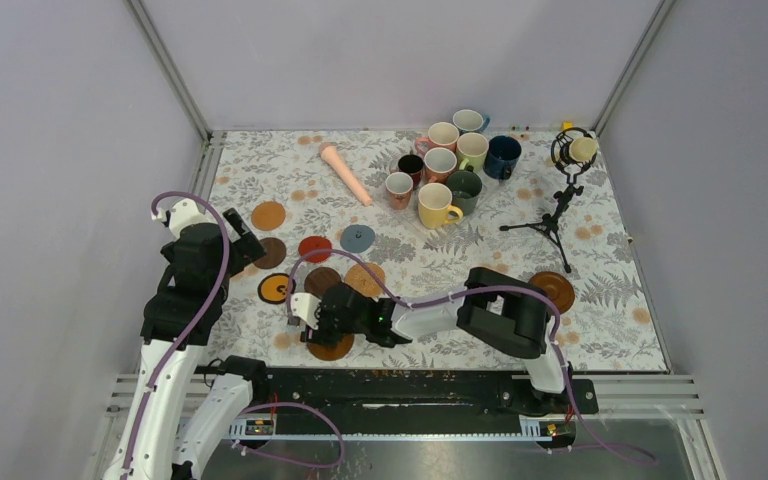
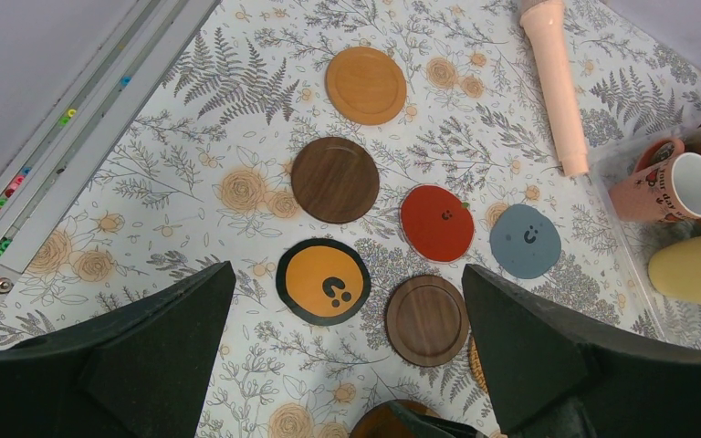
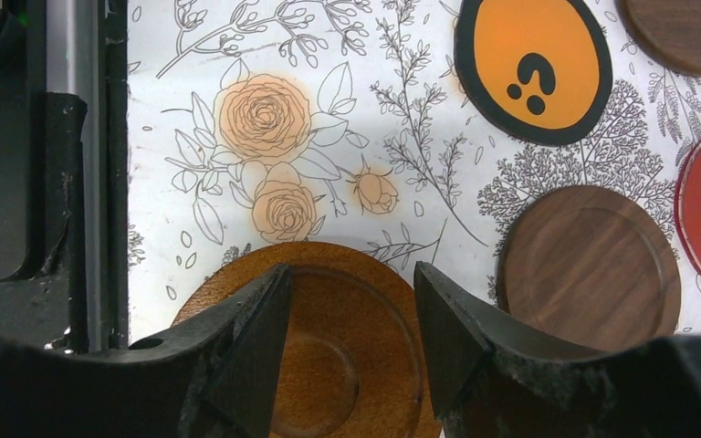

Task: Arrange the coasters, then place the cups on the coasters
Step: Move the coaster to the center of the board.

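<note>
Currently arranging coasters [image 1: 314, 247], no cups [image 1: 438, 204] placed; R hand [image 3: 351, 283] hovering part-open over brown coaster [image 3: 347, 365], L hand [image 2: 347, 274] open, empty.

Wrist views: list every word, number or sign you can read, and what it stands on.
"?" with an extra dot, black: on the orange coaster.
Tiny face-like mark: on the grey-blue coaster.
Lettering on the pink mug: too blurred to read.
No numbers or brands show.

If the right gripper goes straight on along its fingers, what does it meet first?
Probably the tablecloth just past the rust-brown coaster: the right gripper points down at it, jaws apart above the coaster's far edge. The gap to it is unclear.
</note>
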